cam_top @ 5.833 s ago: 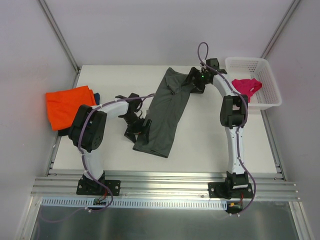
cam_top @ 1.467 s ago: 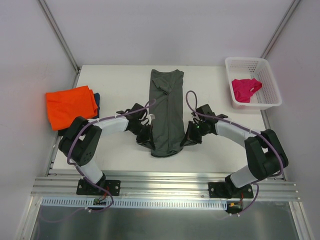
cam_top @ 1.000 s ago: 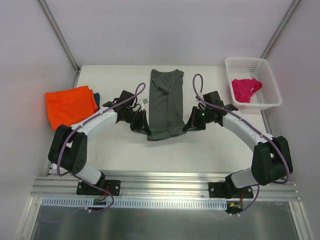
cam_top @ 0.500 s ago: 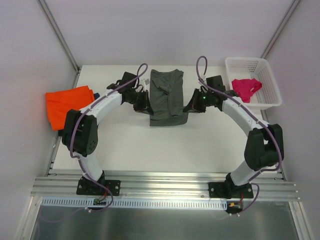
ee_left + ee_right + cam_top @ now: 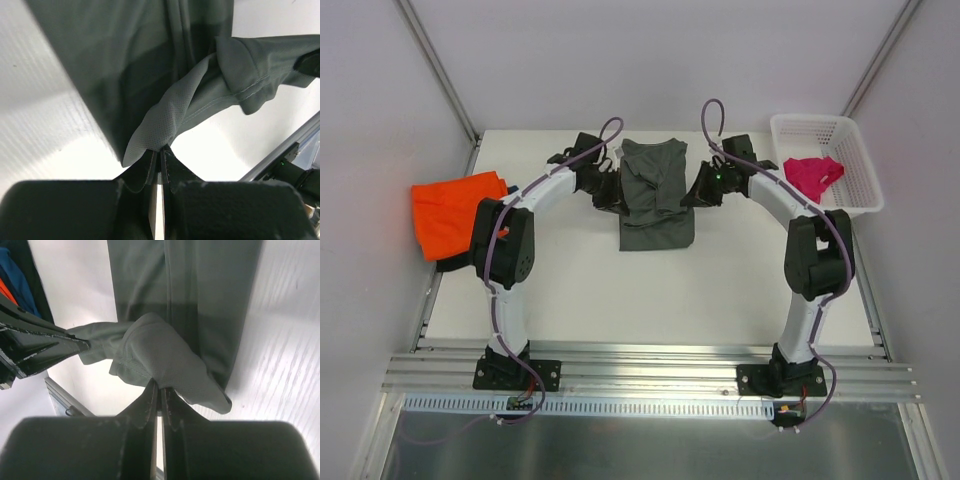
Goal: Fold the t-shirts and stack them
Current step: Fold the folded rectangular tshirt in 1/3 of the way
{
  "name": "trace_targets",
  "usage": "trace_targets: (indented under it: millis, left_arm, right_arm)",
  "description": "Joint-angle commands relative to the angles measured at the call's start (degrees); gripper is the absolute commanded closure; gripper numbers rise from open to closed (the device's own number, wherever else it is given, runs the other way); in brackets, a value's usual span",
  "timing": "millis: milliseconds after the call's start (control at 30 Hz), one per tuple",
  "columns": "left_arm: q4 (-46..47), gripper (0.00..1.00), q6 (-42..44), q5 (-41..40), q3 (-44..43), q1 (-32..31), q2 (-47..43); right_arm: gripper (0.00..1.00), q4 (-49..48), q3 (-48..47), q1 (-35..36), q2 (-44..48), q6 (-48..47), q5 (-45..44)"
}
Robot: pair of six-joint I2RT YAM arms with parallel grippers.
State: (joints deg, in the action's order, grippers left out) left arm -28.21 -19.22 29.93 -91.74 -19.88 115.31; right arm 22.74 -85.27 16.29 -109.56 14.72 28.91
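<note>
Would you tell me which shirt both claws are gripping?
The dark grey shirt mid-table; the orange shirt lies left, the pink shirt in the basket.

White tabletop (image 5: 640, 300) under soft, even light, pale walls (image 5: 620, 60) on three sides, slanted metal posts (image 5: 438, 68) in the corners, ribbed aluminium rail (image 5: 650, 375) along the near edge.

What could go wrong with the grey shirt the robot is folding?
The left jaws and the right jaws each pinch only a thin bit of the grey shirt, so a corner could slip out. The cloth by the right jaws is bunched, so the fold might land wrinkled.
</note>
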Motion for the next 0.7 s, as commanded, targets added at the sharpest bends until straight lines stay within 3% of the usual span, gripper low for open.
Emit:
trace_targets:
  millis: [0,300,367,400,433,500,600,667]
  left_arm:
    - [-0.4,1.00,1.6,-1.9,-2.8,1.3,0.6]
    - [-0.4,1.00,2.4,-5.6,-6.1,2.8,4.1]
    - [-0.4,0.74,2.9,-7.1,-8.0,2.7,6.7]
    - [-0.4,0.60,3.0,-8.0,-8.6,2.7,7.3]
    - [-0.4,0.38,3.1,-9.4,-9.8,2.6,8.4]
    - [-0.4,0.25,3.8,-11.9,-10.6,2.5,9.1]
    - [-0.5,0.07,4.0,-14.2,-10.9,2.5,8.6]
    - [-0.6,0.06,3.8,-14.6,-9.9,2.5,6.5]
  right_arm:
    - [1.00,-1.4,-5.1,-0.4,-2.0,-1.4,0.6]
    - [1.00,-2.6,-8.2,-0.4,-7.6,-2.9,0.4]
    - [0.96,-2.6,-9.2,0.0,-8.9,-3.7,-1.1]
    - [0.72,-2.5,-9.7,0.1,-10.1,-4.2,-2.9]
    - [0.60,-2.2,-10.3,0.1,-10.8,-5.8,-3.5]
    - [0.39,-1.8,-11.7,0.2,-11.2,-7.1,-5.1]
    - [0.30,-1.7,-12.3,0.2,-9.7,-8.1,-5.4]
    - [0.29,-1.7,-12.0,0.2,-7.6,-8.0,-5.5]
